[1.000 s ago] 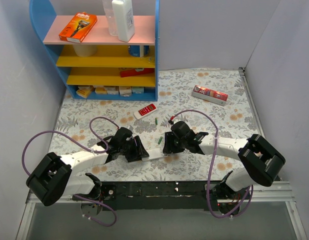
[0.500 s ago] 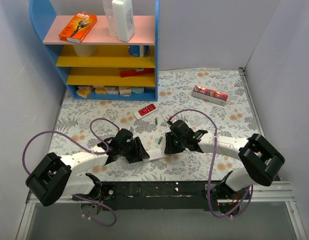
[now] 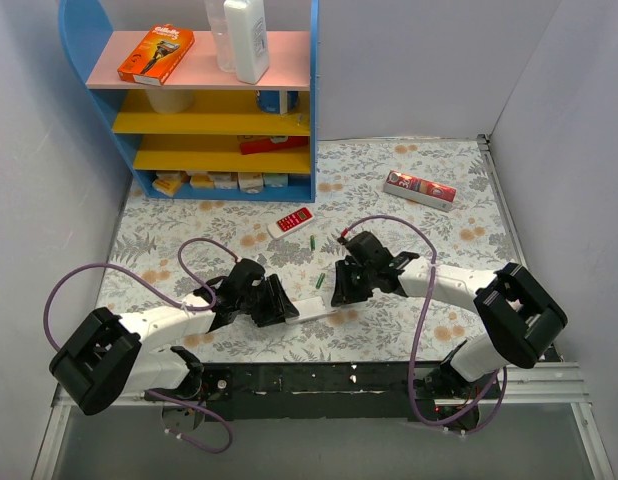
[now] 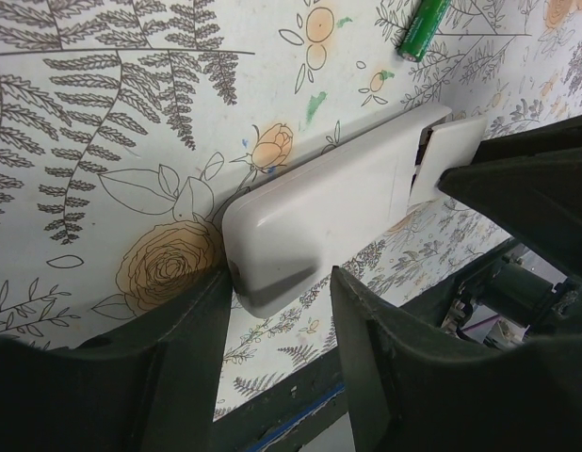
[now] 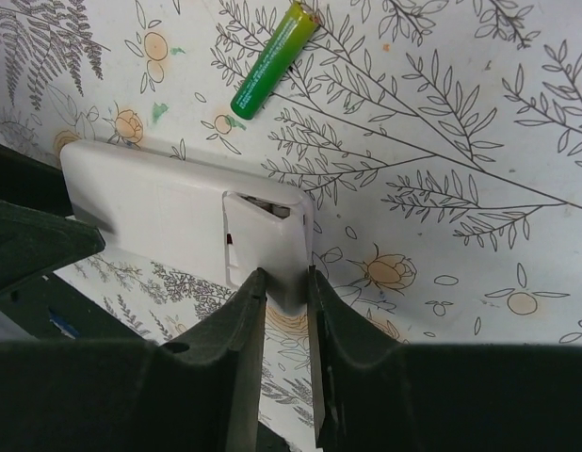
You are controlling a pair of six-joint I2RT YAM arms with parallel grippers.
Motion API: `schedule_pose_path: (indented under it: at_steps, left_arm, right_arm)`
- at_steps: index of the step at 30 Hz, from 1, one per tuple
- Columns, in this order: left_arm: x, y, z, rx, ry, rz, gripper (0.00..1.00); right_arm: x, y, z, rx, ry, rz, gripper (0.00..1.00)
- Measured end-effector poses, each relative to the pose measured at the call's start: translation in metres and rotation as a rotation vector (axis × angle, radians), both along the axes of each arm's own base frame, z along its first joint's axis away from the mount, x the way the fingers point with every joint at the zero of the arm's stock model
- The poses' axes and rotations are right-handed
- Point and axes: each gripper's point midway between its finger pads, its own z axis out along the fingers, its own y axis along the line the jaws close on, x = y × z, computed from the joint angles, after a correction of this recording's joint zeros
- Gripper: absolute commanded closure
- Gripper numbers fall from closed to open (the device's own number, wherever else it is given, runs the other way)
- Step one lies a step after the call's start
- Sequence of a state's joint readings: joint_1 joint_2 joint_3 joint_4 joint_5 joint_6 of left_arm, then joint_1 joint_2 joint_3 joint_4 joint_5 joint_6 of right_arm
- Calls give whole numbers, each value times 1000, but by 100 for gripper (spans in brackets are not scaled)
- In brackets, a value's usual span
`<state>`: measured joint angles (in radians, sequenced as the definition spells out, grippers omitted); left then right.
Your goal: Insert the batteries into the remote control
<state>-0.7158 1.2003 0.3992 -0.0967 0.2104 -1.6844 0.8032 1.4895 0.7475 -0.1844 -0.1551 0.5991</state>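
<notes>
The remote control (image 3: 314, 307) lies back-up on the floral cloth between my two grippers. In the left wrist view its plain white back (image 4: 319, 207) has its rounded end between my left gripper's (image 4: 277, 273) fingers, which are closed against it. My right gripper (image 5: 283, 278) is shut on the other end, where the battery cover (image 5: 263, 221) sits ajar with a dark gap showing. Two green batteries (image 3: 314, 243) (image 3: 321, 279) lie loose just beyond the remote. One battery (image 5: 272, 61) shows in the right wrist view and its lower end (image 4: 425, 26) in the left wrist view.
A red remote (image 3: 291, 220) with white buttons lies farther back, a red and white box (image 3: 419, 188) at the back right. A blue shelf unit (image 3: 204, 100) fills the back left. Purple cables (image 3: 204, 245) loop over both arms. The black base rail (image 3: 319, 378) runs along the near edge.
The right wrist has shifted slightly right and back while staying on the remote's end. The left arm and the loose batteries have barely moved.
</notes>
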Motion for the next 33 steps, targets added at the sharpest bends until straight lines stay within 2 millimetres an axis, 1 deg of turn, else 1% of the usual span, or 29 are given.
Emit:
schedule_pose_path:
  at_steps: [11,16,22,33]
  left_arm:
    - [1,1,0,-11,-10,14,52]
    - [1,1,0,-15,-12,20,51]
    - [1,0,0,-21,-14,23,49]
    - [2,-2,2,-33,-20,26,46]
  right_arm:
    - [-1,-5,-4,110,83,-28,84]
    - [-3,-5,-4,163,111,-26,86]
    - [-2,-7,-1,200,140,-28,87]
    - [-7,-12,-3,240,174,-26,87]
